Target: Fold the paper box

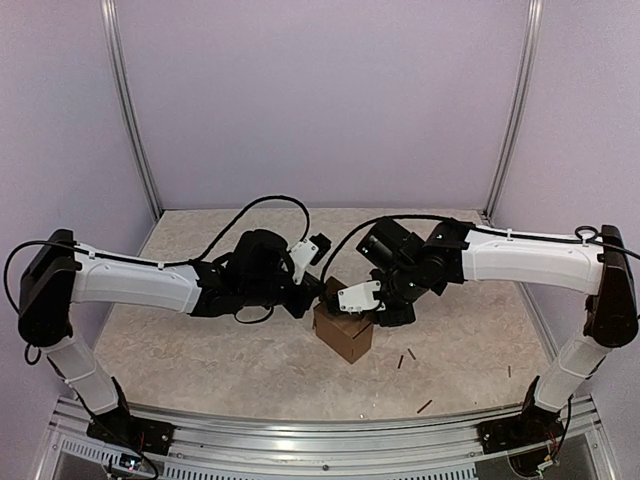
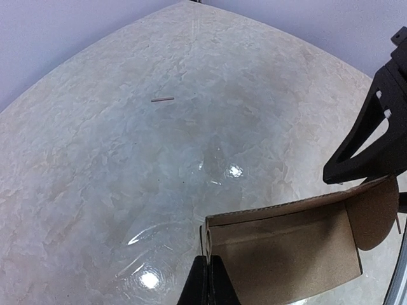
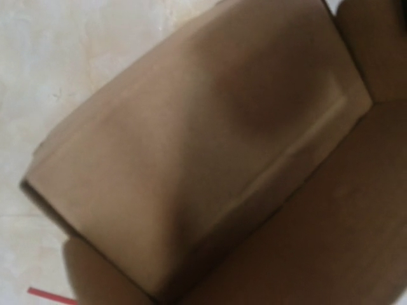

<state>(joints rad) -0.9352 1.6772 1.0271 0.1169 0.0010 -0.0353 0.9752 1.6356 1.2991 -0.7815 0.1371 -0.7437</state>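
Where the box sat: the paper box (image 1: 343, 338) stood on the counter (image 1: 200, 330), about midway between left and right and toward the near side, right between the two wrists.
Box shape: its walls were up and its top was open. From the left wrist I could look into the hollow, and a rounded flap (image 2: 375, 216) stood loose at its right end.
Left claw: the left claw (image 2: 206, 283) was pressed together. A thin cardboard edge rose from between its tips, so it looked to be pinching the box's left wall, probably to anchor the light box against sliding.
Right claw: the right claw (image 1: 382, 314) was at the box's upper right, with one dark finger over the loose flap. It was partly open, though its own camera showed only blurred cardboard.
Why so close: I judged one arm braced while the other worked the flap inward.
Stage: by my reckoning well along, with the top flaps not yet tucked.
Risk: the box might tip, or the pinched wall might crease.
Litter: small dark sticks (image 1: 424, 407) lay near and right of the box, apart from it.
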